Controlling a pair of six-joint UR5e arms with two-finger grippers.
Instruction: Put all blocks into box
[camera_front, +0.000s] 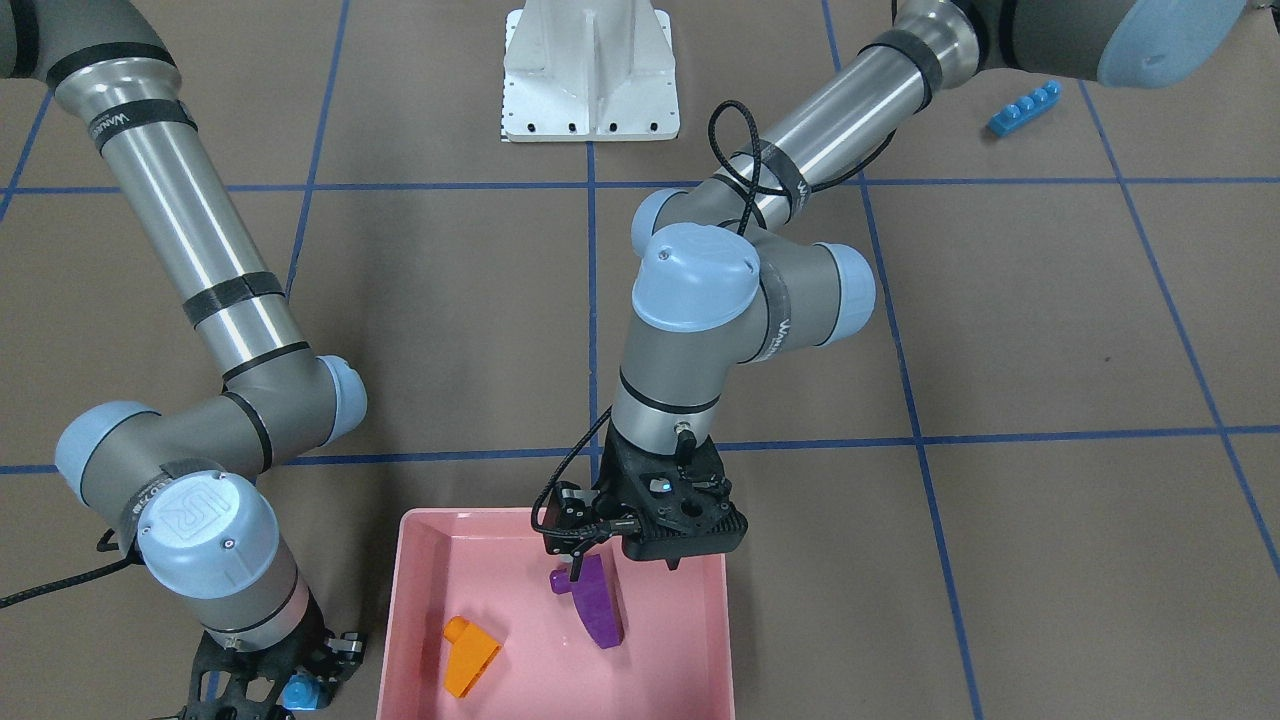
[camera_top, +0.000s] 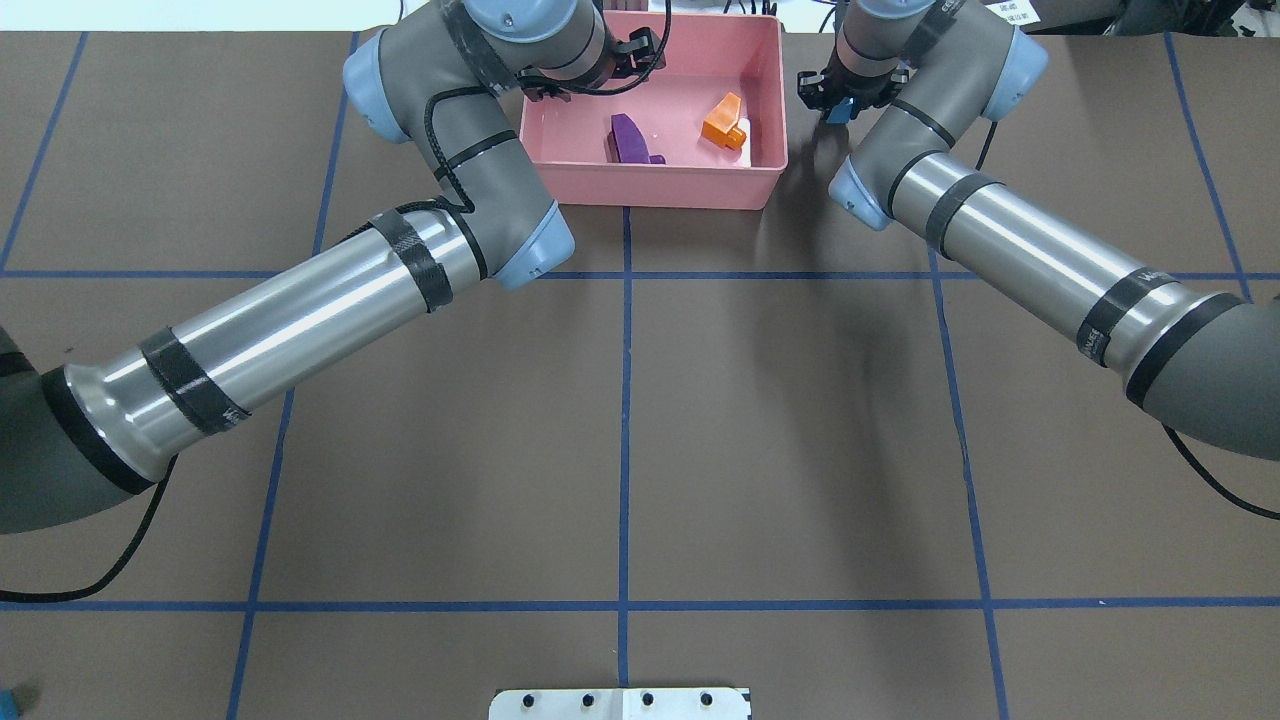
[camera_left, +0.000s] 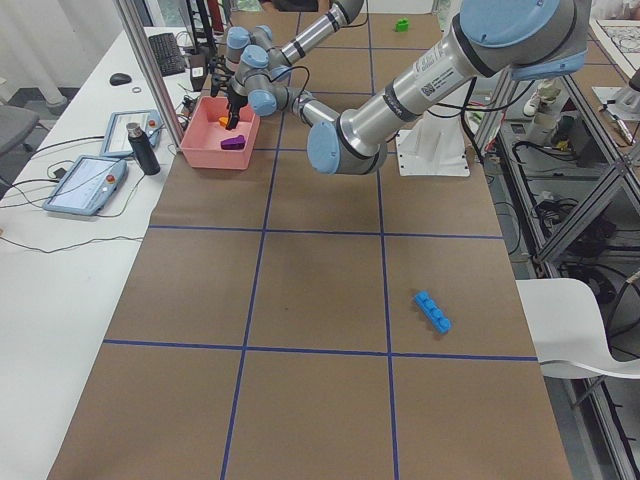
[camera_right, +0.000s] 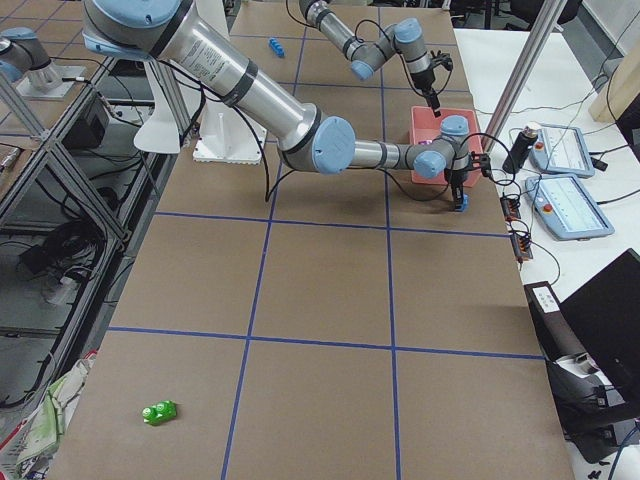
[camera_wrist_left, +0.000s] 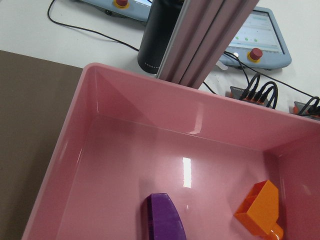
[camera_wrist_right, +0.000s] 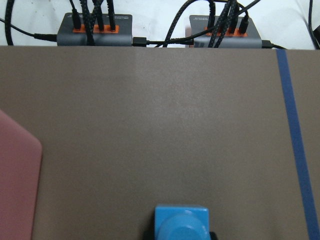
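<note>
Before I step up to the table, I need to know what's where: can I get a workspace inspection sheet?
Surface: brown table with a blue tape grid.
Job's things: purple block and orange block lie in the pink box; long blue block and green block sit on the table, far from it.
Clutter: dark bottle beside the box.
Grippers: left tool open over the box; right tool shut on the small blue block, outside the box.
Cables: black cable looped on the left arm.
Surroundings: pendants, white chair.
</note>
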